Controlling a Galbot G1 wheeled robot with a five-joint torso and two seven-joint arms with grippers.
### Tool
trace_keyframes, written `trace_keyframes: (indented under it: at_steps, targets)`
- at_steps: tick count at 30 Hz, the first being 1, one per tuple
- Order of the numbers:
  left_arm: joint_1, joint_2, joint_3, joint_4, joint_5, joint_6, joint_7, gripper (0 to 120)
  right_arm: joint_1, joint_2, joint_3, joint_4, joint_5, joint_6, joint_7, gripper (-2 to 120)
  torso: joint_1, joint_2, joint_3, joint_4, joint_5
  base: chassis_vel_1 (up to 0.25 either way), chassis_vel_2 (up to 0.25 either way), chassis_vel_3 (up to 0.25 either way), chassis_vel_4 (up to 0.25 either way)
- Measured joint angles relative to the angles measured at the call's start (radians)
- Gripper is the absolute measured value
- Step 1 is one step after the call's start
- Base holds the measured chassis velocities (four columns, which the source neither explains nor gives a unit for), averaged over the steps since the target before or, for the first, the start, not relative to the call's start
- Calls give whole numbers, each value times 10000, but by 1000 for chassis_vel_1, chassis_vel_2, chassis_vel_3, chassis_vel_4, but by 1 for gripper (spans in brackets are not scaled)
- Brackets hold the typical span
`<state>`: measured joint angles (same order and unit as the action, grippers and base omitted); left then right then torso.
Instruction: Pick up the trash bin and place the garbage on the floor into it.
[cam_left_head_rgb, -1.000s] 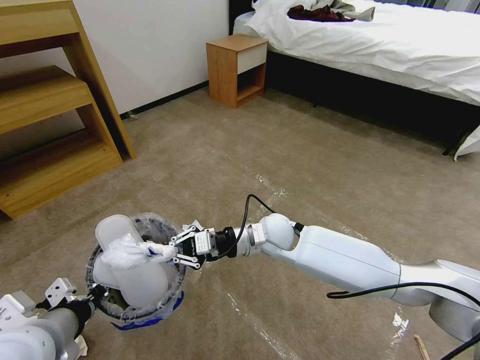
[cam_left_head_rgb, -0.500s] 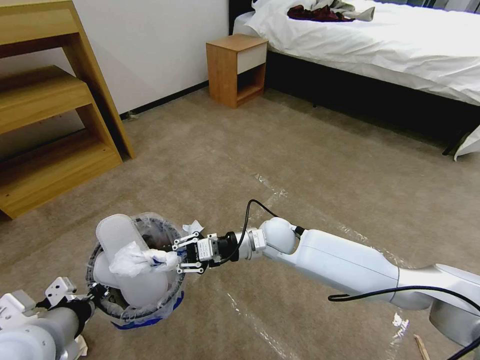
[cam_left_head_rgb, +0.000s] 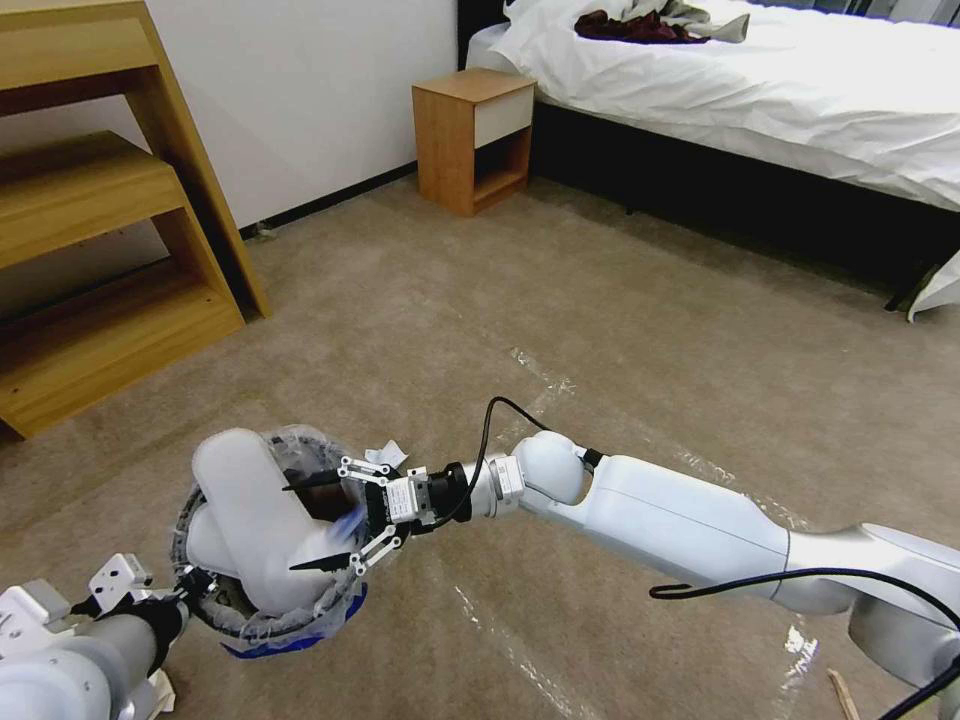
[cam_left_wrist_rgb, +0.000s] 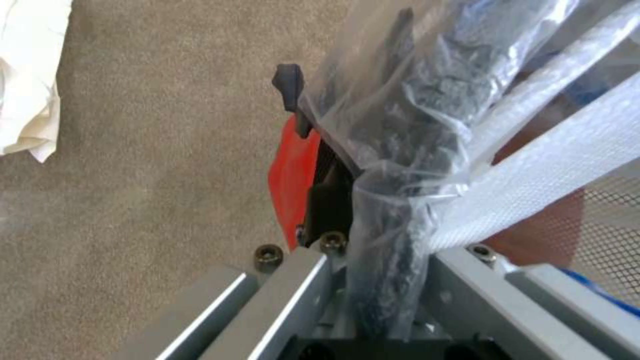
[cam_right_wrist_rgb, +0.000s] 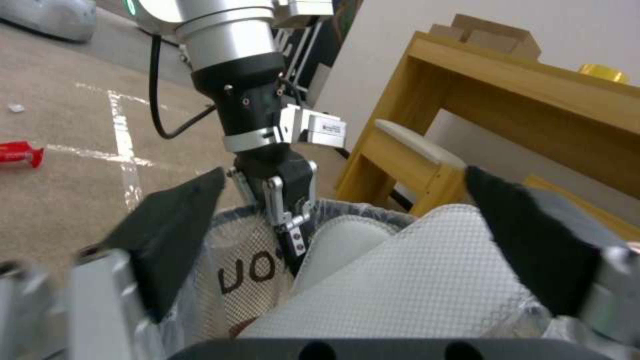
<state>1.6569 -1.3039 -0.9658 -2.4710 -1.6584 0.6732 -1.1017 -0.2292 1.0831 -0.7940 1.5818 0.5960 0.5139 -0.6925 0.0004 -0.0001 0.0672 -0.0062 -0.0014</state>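
While left gripper (cam_right_wrist_rgb: 288, 235) clamps the trash bin (cam_left_head_rgb: 205, 610) holding two slippers (cam_left_head_rgb: 250, 520), right gripper (cam_left_head_rgb: 320, 525) fingers spread.

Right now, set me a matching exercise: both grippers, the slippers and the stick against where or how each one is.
1. right gripper
2. left gripper
3. white slippers
4. wooden stick

A. lying on the floor
B. shut on the trash bin rim
C. open above the trash bin
D. sticking up out of the trash bin

Pairs: 1-C, 2-B, 3-D, 4-A
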Motion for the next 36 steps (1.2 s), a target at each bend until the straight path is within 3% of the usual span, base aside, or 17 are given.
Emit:
trace_keyframes:
  at_steps: [20,32,36]
  targets:
    - [-53,-57,39,90,10,9,-21,0,364,38,236,323,103,52,162,100,0,0,0,1,0,0,0,0,0]
    - [-116,111,-60,218,-47,-3,-38,0,304,-955,3211,897,999,-317,963,100,0,0,0,-1,1,0,0,0,0]
    - [-92,107,-164,231,-69,-18,-42,0,-910,-1278,4447,925,1060,-332,2413,100,0,0,0,-1,3,0,0,0,0]
